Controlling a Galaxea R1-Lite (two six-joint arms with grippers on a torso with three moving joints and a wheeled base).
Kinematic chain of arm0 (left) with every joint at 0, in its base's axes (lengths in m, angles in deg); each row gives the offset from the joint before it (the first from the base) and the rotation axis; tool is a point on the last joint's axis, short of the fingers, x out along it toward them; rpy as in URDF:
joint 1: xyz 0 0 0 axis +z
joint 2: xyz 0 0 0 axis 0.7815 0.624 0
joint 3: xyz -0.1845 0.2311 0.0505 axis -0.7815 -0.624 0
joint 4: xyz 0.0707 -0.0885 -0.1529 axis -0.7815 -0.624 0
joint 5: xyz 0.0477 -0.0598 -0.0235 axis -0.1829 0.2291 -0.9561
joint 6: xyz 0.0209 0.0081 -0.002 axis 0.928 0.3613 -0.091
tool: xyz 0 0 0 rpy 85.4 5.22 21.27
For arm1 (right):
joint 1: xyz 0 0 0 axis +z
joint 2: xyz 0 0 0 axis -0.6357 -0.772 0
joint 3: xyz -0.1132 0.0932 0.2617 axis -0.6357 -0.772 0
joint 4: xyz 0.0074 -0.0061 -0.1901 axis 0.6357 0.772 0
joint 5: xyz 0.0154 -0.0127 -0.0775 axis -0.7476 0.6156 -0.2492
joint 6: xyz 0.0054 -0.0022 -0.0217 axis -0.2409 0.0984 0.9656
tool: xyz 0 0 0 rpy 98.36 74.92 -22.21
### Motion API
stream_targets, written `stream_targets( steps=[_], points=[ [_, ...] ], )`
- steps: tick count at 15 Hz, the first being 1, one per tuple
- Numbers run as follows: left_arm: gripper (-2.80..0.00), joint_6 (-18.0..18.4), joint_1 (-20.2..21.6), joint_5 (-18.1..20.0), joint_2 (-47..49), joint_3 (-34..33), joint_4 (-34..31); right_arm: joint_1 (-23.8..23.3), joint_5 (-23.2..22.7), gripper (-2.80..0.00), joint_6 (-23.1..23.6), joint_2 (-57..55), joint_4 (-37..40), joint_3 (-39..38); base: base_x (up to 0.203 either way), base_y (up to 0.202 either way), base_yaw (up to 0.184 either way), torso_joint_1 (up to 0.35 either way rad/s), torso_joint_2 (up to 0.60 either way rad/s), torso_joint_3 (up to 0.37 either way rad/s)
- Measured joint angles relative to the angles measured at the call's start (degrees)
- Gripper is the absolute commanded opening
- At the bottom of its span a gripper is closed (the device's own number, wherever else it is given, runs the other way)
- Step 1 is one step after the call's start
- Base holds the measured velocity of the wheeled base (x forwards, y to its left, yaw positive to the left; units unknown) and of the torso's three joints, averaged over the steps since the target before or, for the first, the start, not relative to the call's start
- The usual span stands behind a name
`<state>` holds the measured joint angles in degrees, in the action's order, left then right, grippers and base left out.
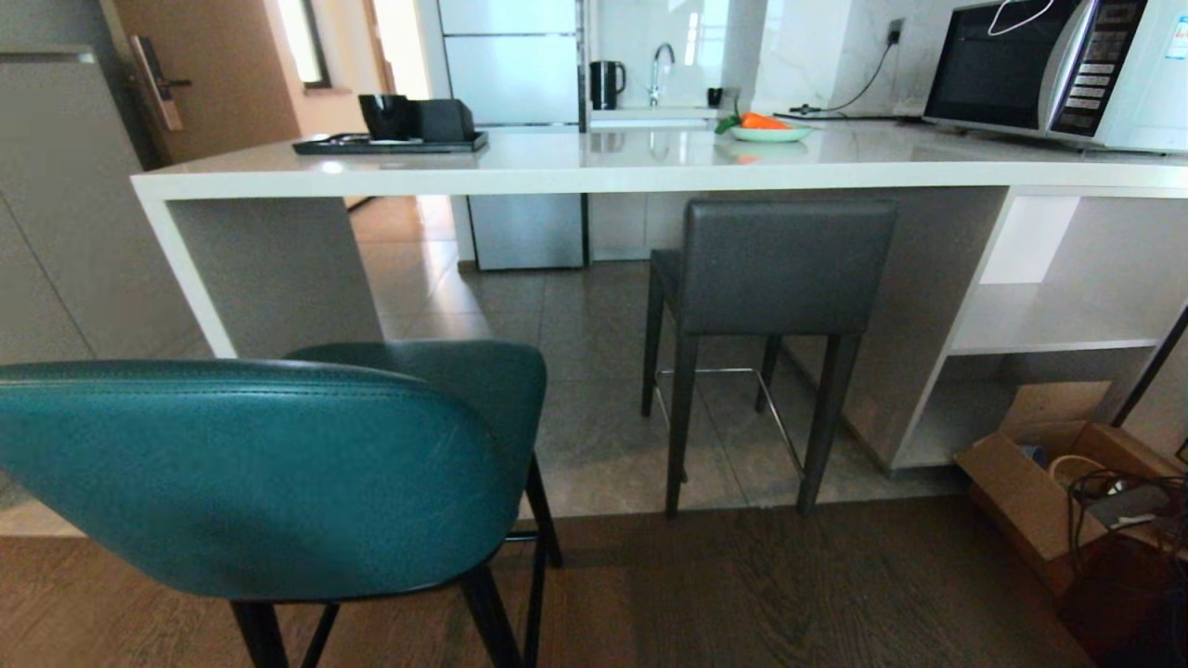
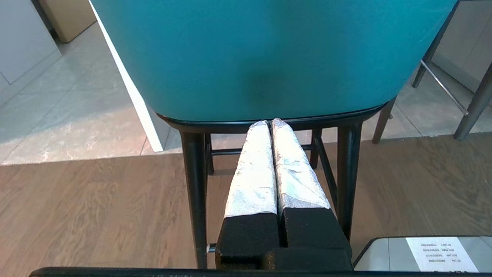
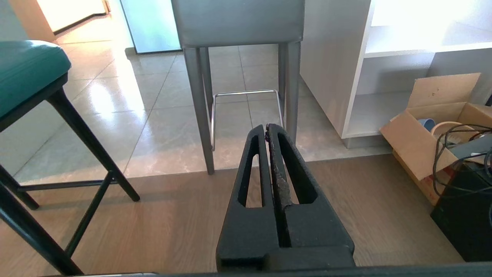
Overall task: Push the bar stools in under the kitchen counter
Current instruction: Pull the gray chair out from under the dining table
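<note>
The teal bar stool (image 1: 260,473) stands close in front of me at the left, on the wood floor, well short of the white kitchen counter (image 1: 594,172). The dark grey bar stool (image 1: 770,278) sits farther off with its back just under the counter's edge. My left gripper (image 2: 270,122) is shut, its taped fingertips at the black rim under the teal stool's back (image 2: 269,57). My right gripper (image 3: 266,127) is shut and holds nothing, hanging over the wood floor and pointing toward the grey stool (image 3: 238,23). Neither gripper shows in the head view.
An open cardboard box (image 1: 1049,482) with cables lies on the floor at the right, beside the counter's open white shelving (image 1: 1049,334). On the counter sit a black tray (image 1: 390,141), a plate with carrots (image 1: 768,128) and a microwave (image 1: 1058,70).
</note>
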<state>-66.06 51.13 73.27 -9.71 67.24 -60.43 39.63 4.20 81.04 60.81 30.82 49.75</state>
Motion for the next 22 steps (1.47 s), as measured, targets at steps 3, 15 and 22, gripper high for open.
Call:
stream_targets(
  steps=[3, 15, 22],
  points=[
    [-2.8, -0.2, 0.0, 0.0, 0.0, 0.0, 0.0, 0.0, 0.0, -2.8, 0.0, 0.0, 0.0, 0.0, 0.0, 0.0, 0.0, 0.0, 0.0, 0.0],
    [-2.8, -1.6, 0.0, -0.1, 0.0, 0.0, 0.2, 0.0, 0.1, -2.8, 0.0, 0.0, 0.0, 0.0, 0.0, -0.166, 0.002, 0.001, 0.0, 0.002],
    [-2.8, -1.8, 0.0, -0.1, 0.0, 0.0, 0.2, 0.0, 0.1, -2.8, 0.0, 0.0, 0.0, 0.0, 0.0, -0.194, 0.001, 0.002, 0.0, 0.003]
  ],
)
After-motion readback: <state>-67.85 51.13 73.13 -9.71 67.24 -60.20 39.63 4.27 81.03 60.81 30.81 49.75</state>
